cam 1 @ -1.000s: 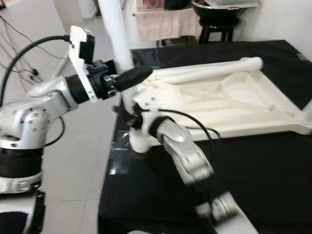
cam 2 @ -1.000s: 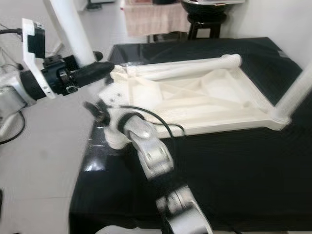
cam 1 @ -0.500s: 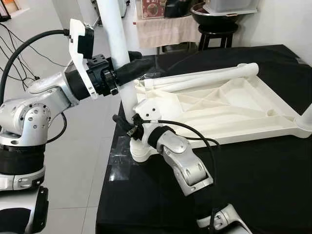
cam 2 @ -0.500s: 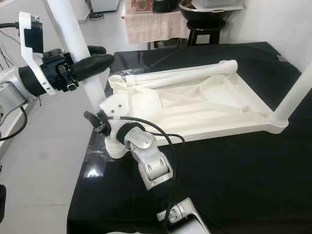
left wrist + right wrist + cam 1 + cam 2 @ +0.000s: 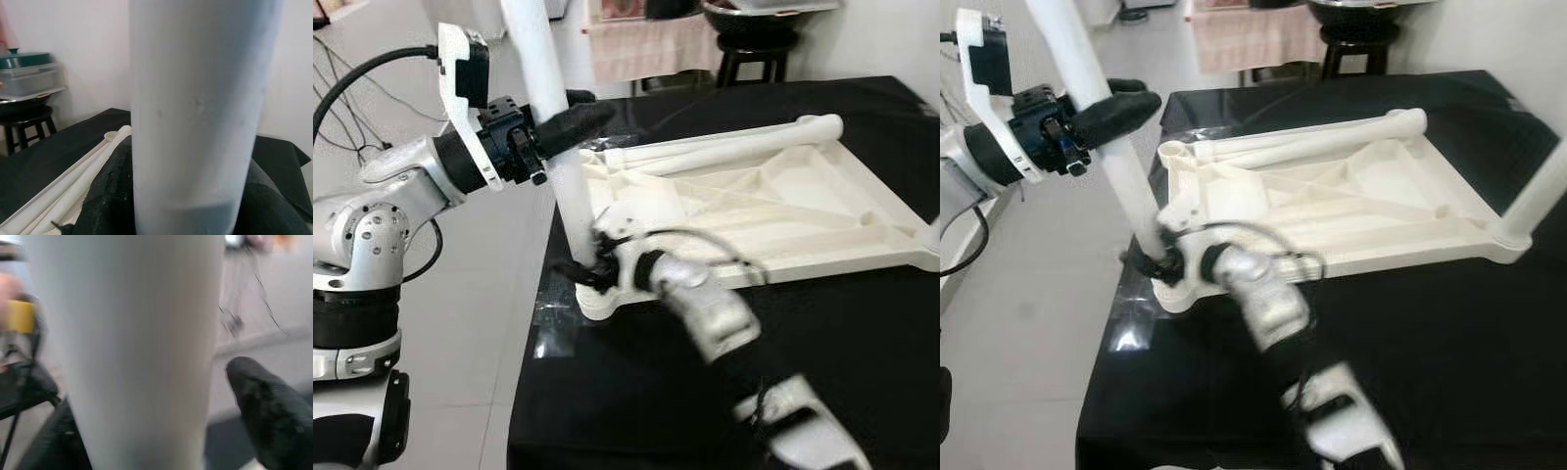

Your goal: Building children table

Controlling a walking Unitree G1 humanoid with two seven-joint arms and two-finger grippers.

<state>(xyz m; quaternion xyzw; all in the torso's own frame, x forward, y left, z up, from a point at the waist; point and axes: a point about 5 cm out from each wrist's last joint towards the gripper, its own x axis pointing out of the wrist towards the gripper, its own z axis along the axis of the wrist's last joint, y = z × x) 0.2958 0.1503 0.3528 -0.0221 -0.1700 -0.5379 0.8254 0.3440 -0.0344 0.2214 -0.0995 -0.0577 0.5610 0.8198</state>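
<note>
Upturned white tabletop on black cloth. White leg upright in corner socket at 9 o'clock. Left gripper pinches leg high; right gripper fingers straddle leg base, blurred.

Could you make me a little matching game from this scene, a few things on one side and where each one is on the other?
Things:
1. left tool
2. right tool
3. loose white leg
4. tabletop

Places:
A. lying flat along the far edge of the tabletop
B. upside down on the black cloth
C. clamped high up on the standing white leg
D. down at the foot of the standing leg, by the corner socket

Pairs: 1-C, 2-D, 3-A, 4-B
</note>
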